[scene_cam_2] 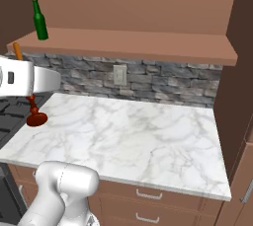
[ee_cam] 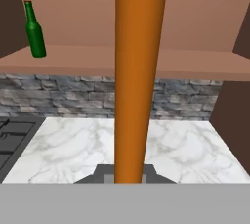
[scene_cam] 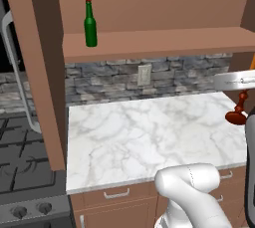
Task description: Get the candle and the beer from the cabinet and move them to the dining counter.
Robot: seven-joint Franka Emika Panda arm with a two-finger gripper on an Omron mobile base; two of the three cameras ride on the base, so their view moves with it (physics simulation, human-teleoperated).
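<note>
carrying the candle point(ee_cam: 139, 81), jaws clamped on it, mid-frame in hand view, above the marble counter point(scene_cam: 144, 132). beer point(scene_cam: 89, 24) upper left on cabinet point(scene_cam: 164, 40) shelf. next we drive to dining counter w/ candle upright.

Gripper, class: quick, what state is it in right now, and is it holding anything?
Gripper: closed on the candle, held upright above the marble worktop.

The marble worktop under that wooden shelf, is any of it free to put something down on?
All of the marble worktop is bare, from the stone backsplash to its front edge. The shelf is free right of the beer. The worktop is clear at the stove-side corner too.
</note>
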